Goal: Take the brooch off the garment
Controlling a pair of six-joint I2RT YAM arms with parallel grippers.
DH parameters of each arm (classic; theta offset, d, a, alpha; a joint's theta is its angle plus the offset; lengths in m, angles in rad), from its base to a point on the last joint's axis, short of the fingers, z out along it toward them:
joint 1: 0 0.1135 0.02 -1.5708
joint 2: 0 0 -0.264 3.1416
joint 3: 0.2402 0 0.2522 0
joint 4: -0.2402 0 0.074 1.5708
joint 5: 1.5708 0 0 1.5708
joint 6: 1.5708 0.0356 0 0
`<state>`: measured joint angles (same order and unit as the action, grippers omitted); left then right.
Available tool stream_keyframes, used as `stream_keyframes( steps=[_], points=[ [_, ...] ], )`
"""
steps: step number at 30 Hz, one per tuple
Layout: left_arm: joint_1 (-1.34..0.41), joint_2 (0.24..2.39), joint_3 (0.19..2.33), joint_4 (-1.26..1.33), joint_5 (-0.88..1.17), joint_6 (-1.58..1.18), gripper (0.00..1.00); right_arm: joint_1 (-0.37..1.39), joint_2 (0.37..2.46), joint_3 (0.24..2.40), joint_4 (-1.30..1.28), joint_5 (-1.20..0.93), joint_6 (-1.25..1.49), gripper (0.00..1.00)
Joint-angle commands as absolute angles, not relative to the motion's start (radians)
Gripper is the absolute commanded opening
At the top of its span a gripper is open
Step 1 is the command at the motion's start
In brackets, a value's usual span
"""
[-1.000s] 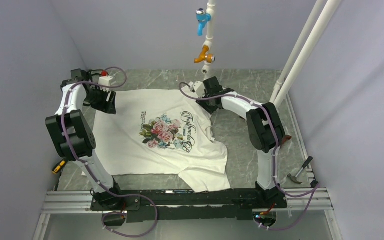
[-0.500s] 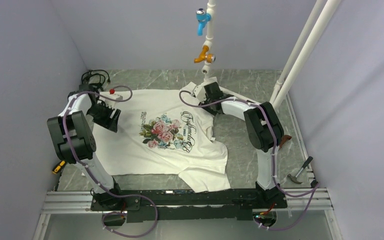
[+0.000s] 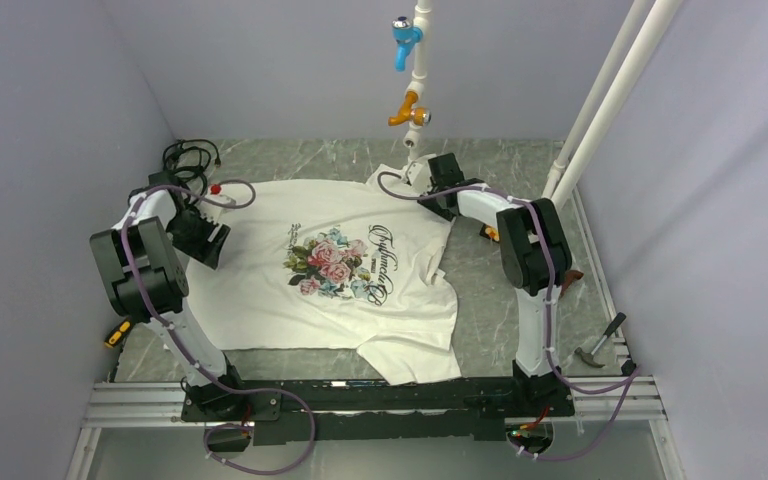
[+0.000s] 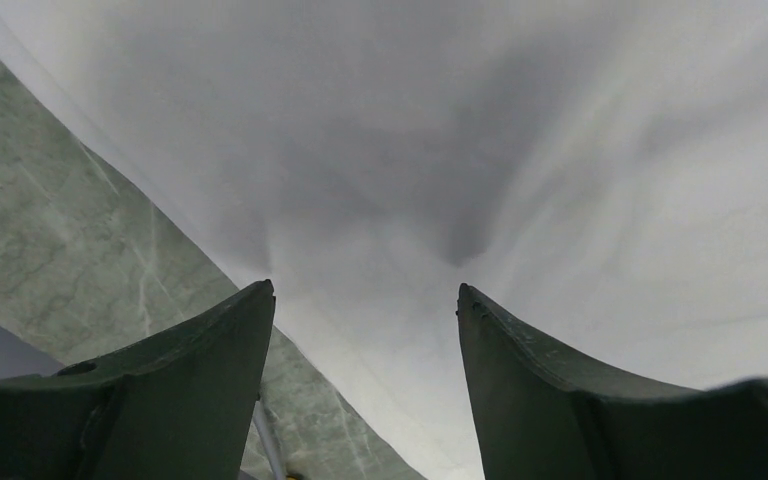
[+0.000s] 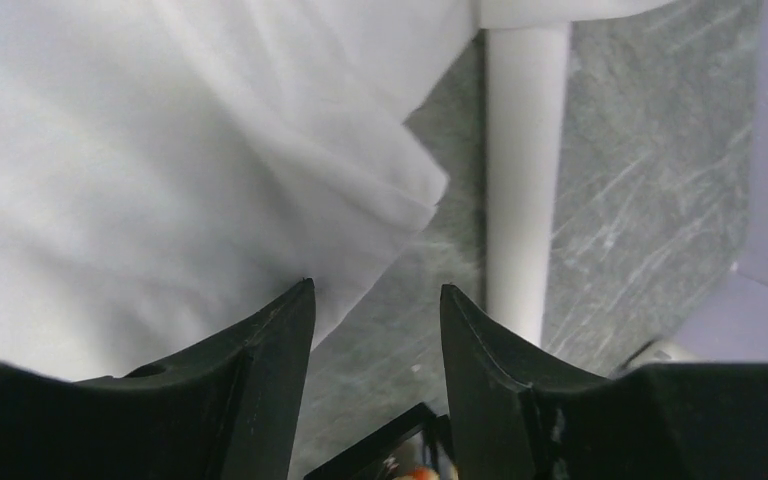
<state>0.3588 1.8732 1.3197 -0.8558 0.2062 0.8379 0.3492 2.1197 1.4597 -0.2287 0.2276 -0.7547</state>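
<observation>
The white T-shirt [image 3: 330, 290] with its rose print [image 3: 335, 265] lies spread flat on the grey marble table. My left gripper [image 3: 205, 240] is open at the shirt's left edge; in the left wrist view [image 4: 365, 290] white cloth [image 4: 480, 150] fills the gap ahead of the fingers. My right gripper [image 3: 430, 178] is open at the shirt's far right corner; in the right wrist view [image 5: 375, 288] it is over bare table beside the cloth edge [image 5: 260, 170]. A small orange speck [image 3: 491, 233] lies on the table by the right arm, too small to tell if it is the brooch.
A white upright pipe [image 3: 418, 90] with blue and orange taps stands at the back and shows close in the right wrist view [image 5: 522, 170]. Slanted white pipes [image 3: 600, 100] stand at the right. A hammer [image 3: 600, 340] lies near right. A yellow-and-black tool [image 3: 117, 333] lies near left. Cables [image 3: 188, 155] lie at the back left.
My right gripper has moved right away from the upright pipe, and the shirt's far right part now reaches further right. My left gripper has moved from the back left corner down over the shirt's left edge.
</observation>
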Motion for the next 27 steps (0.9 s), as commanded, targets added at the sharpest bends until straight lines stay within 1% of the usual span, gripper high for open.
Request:
stream_keyframes(
  steps=[1,5,10,17,22,25,27],
  points=[
    [0.355,1.810,1.376,-0.874,0.331,0.885,0.74,0.379,1.983,1.467,-0.386,0.091,-0.704,0.54],
    [0.342,1.749,1.347,-0.886,0.425,0.917,0.74,0.420,1.908,1.445,-0.459,0.007,-0.640,0.55],
    [0.328,1.725,1.290,-0.970,0.425,0.950,0.72,0.457,1.906,1.423,-0.493,-0.023,-0.576,0.55],
    [0.341,1.646,1.054,-0.924,0.236,1.062,0.68,0.460,1.966,1.414,-0.484,-0.034,-0.553,0.54],
    [0.365,1.663,0.989,-0.852,0.117,1.095,0.66,0.456,2.002,1.405,-0.467,-0.013,-0.584,0.53],
    [0.399,1.716,0.957,-0.749,-0.010,1.130,0.63,0.446,2.006,1.411,-0.477,-0.006,-0.598,0.57],
    [0.434,1.732,0.940,-0.674,-0.070,1.172,0.62,0.438,2.000,1.427,-0.499,-0.008,-0.600,0.59]
  ],
)
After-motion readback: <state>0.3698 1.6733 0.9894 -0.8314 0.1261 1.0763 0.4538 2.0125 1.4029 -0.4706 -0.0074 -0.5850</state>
